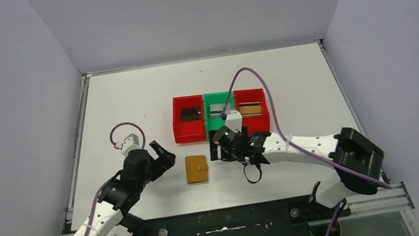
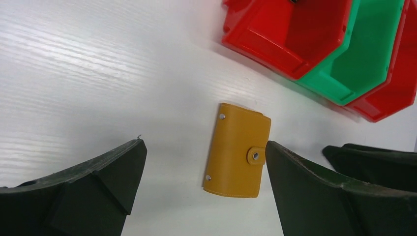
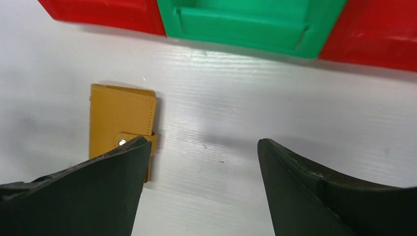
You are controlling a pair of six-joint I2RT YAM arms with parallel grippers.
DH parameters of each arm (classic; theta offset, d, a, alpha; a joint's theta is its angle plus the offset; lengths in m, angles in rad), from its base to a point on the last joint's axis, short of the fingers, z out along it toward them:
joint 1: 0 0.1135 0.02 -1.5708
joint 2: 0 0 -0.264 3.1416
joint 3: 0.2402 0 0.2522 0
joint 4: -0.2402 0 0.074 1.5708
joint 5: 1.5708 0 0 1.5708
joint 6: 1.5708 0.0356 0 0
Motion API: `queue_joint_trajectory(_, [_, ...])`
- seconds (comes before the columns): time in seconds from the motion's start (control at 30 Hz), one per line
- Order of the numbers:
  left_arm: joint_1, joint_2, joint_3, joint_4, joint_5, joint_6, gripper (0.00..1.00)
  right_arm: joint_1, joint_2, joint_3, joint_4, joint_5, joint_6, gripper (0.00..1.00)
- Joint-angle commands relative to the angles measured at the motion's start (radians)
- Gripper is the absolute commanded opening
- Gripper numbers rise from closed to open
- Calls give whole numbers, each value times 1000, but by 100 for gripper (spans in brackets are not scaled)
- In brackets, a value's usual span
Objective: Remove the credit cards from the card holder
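The tan-mustard card holder (image 1: 196,169) lies folded shut and flat on the white table, snap tab fastened, between my two grippers. A black credit card (image 1: 191,114) lies in the left red bin, a silver-grey one (image 1: 218,110) in the green bin, and a gold-brown one (image 1: 251,109) in the right red bin. My left gripper (image 1: 164,153) is open just left of the holder. In the left wrist view the holder (image 2: 238,150) sits between the wide jaws of that gripper (image 2: 204,145), untouched. My right gripper (image 3: 202,142) is open over bare table, with the holder (image 3: 120,118) beside its left finger.
Three bins stand side by side behind the holder: red (image 1: 188,120), green (image 1: 219,113), red (image 1: 252,110). A purple cable (image 1: 250,74) arcs over them to the right wrist. Grey walls enclose the table (image 1: 129,98) on three sides.
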Motion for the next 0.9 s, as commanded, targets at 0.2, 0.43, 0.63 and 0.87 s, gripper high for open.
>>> queue_joint_trajectory(0.2, [32,-219,-45,-144,-160,-155,91,186,340,308,-17,125,52,72])
queue_joint_trajectory(0.43, [34,-239,-49,-164,-176,-176,88,238,407,354,-92,151,139,67])
queue_joint_trajectory(0.63, [34,-196,-41,-149,-166,-156,85,251,455,346,-84,123,138,55])
queue_joint_trajectory(0.87, [34,-140,-25,-95,-100,-80,80,239,476,334,-135,147,166,48])
